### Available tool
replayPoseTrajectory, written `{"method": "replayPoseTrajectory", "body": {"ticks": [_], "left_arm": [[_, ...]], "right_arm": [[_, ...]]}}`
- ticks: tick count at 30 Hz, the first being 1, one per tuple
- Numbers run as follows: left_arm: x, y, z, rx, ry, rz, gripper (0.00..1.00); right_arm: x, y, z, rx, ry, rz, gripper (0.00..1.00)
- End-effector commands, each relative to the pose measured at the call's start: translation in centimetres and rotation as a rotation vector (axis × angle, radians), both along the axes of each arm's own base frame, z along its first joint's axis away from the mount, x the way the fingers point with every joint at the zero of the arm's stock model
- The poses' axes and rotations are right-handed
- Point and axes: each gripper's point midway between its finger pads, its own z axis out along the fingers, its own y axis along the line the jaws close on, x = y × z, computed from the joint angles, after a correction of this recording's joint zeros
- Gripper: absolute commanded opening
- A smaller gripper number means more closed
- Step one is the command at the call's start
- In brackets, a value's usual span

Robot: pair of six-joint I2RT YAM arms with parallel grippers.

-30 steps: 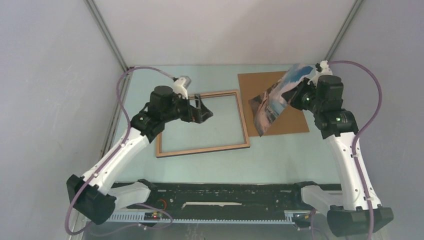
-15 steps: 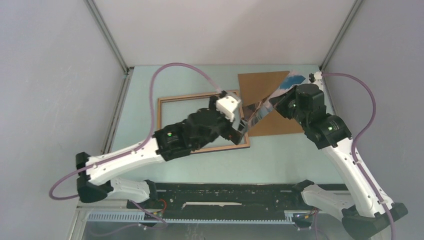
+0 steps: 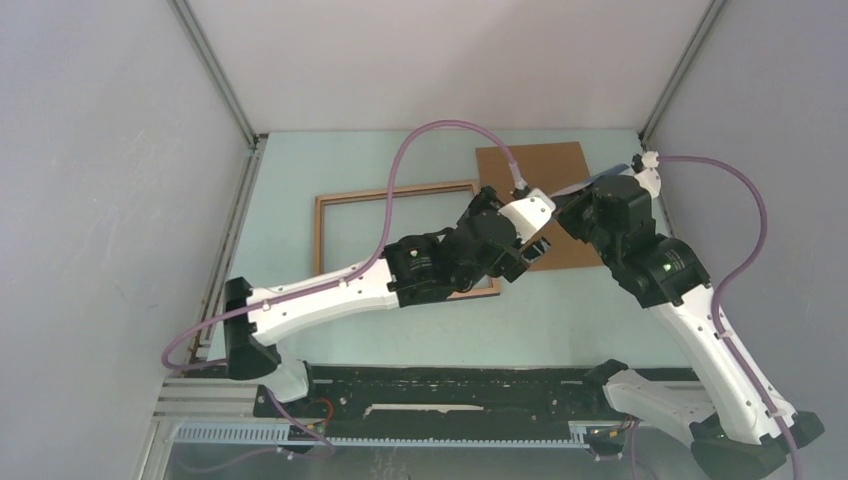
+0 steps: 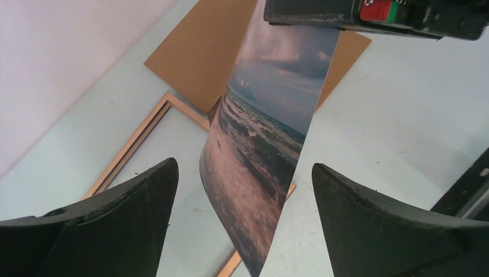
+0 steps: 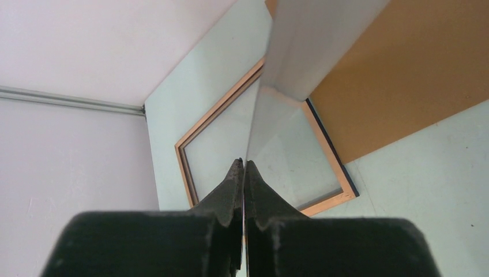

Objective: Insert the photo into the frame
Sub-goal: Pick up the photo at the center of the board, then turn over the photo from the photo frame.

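Note:
The photo (image 4: 262, 144) hangs in the air, curved, its sea print facing my left wrist camera. From above the photo (image 3: 608, 173) shows only as a thin edge. My right gripper (image 5: 243, 164) is shut on its top edge, and the white back (image 5: 311, 52) rises ahead of the fingers. My left gripper (image 4: 244, 167) is open, and the photo's lower part hangs between its fingers (image 4: 127, 213) without touching them. The frame (image 3: 322, 250) lies flat on the table, wood-brown face up, under and to the left of the photo. Seen from above, the left gripper (image 3: 532, 248) is over the frame's right rail.
A plain brown backing board (image 3: 530, 165) lies flat at the back right, beside the frame's right rail (image 5: 328, 156). The left arm stretches diagonally over the frame. A purple cable (image 3: 440, 130) arcs above the table. Grey walls close in on both sides.
My left arm swung right from over the frame to the photo's lower end, jaws still open. My right arm shifted a little and turned the photo until it shows edge-on from above.

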Motion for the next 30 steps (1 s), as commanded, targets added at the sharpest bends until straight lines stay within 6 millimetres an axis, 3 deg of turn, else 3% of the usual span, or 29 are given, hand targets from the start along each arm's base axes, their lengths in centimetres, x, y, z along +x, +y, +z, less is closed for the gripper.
{"method": "replayPoseTrajectory", "body": {"ticks": [1, 5, 10, 17, 20, 23, 24, 25, 27, 30], "left_arm": [[0.7, -0.5, 1.0, 0.070, -0.059, -0.003, 0.93], [1.5, -1.2, 0.8, 0.106, -0.081, 0.026, 0.86], [2.2, -0.9, 0.7, 0.150, -0.117, 0.104, 0.69], [1.7, -0.7, 0.9, 0.173, -0.151, 0.148, 0.52], [1.5, -0.8, 0.7, 0.177, -0.145, 0.139, 0.40], [1.4, -0.6, 0.7, 0.177, -0.139, 0.141, 0.17], [1.4, -0.5, 0.8, 0.171, -0.137, 0.143, 0.14], [1.3, -0.4, 0.8, 0.167, -0.132, 0.142, 0.09], [1.0, -0.1, 1.2, 0.144, -0.119, 0.139, 0.02], [0.7, 1.0, 2.0, 0.102, -0.100, 0.131, 0.00]], "right_arm": [[-0.4, -0.9, 1.7, -0.029, -0.059, -0.019, 0.00], [-0.5, -0.5, 1.7, -0.023, -0.055, 0.000, 0.00], [-0.6, -0.6, 1.4, -0.036, -0.045, -0.010, 0.00], [-0.7, -1.3, 1.0, -0.066, -0.035, -0.046, 0.00], [-0.7, -1.2, 0.9, -0.070, -0.033, -0.041, 0.00], [-0.8, -1.1, 0.8, -0.065, -0.034, -0.033, 0.02], [-0.8, -1.0, 0.8, -0.065, -0.036, -0.028, 0.04], [-0.8, -1.0, 0.9, -0.070, -0.040, -0.023, 0.07], [-0.7, -1.3, 1.1, -0.107, -0.058, -0.018, 0.24], [-0.4, -3.4, 2.7, -0.221, -0.117, -0.011, 0.67]]}}
